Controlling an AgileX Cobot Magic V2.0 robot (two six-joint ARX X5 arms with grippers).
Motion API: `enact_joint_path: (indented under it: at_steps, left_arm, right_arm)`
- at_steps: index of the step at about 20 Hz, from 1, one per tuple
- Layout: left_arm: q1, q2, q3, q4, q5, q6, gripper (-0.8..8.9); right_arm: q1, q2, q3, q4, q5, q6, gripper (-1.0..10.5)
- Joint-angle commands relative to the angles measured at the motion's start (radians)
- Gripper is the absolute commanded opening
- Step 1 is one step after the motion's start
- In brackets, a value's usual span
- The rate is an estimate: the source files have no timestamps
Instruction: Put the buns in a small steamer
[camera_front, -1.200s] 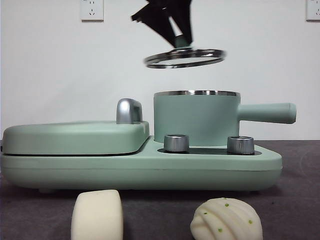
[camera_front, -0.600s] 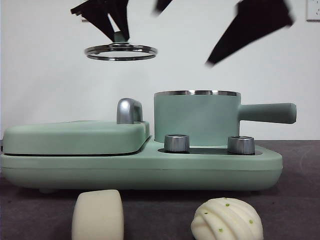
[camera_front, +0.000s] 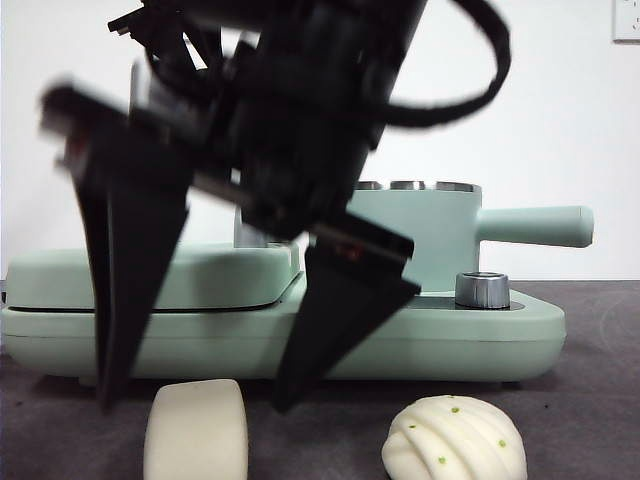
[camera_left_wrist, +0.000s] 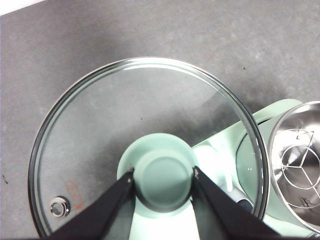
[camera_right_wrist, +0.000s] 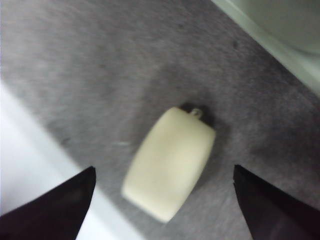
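Pick step: my right gripper (camera_front: 190, 400), jaws wide apart, straddles the smooth bun (camera_front: 195, 430) on the desk (camera_front: 580, 420). Left gripper (camera_left_wrist: 162, 177) clamps the lid's knob (camera_left_wrist: 164, 176). Next: lower, close, carry to the steamer (camera_front: 440, 235).

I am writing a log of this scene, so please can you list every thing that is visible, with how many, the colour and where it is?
smooth bun: one, cream-white, on the table in front of the appliance, between the right claw's jaws.
ridged bun: one, white with green specks, on the table beside the smooth bun.
small steamer: one, mint green with steel rim, on the appliance, lid off, a wire rack inside.
lid: one, glass with steel rim and green knob, held in the air.
appliance: one, mint green, on the table.
table: one, dark grey.
wall socket: one, white, on the wall.
left claw: black, shut on the lid's knob.
right claw: black, open, low over the smooth bun.
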Motion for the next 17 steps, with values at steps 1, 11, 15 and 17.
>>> enact_joint_path:
  at_steps: [1, 11, 15, 17]
  left_arm:
    - [0.0, -0.002, 0.036, 0.019, 0.002, -0.008, 1.15]
    - [0.017, -0.002, 0.036, 0.023, 0.002, -0.01, 1.15]
    - [0.028, -0.002, 0.036, 0.023, 0.002, -0.016, 1.15]
    - [0.028, -0.002, 0.036, 0.024, 0.002, -0.016, 1.15]
  right_arm:
    - [0.016, 0.049, 0.019, 0.013, 0.032, 0.013, 4.3]
    - [-0.014, 0.064, 0.1, -0.069, -0.027, -0.021, 1.6]
    - [-0.121, 0.066, 0.381, -0.403, -0.048, -0.134, 1.6]
    - [-0.193, 0.071, 0.537, -0.533, -0.032, -0.185, 1.6]
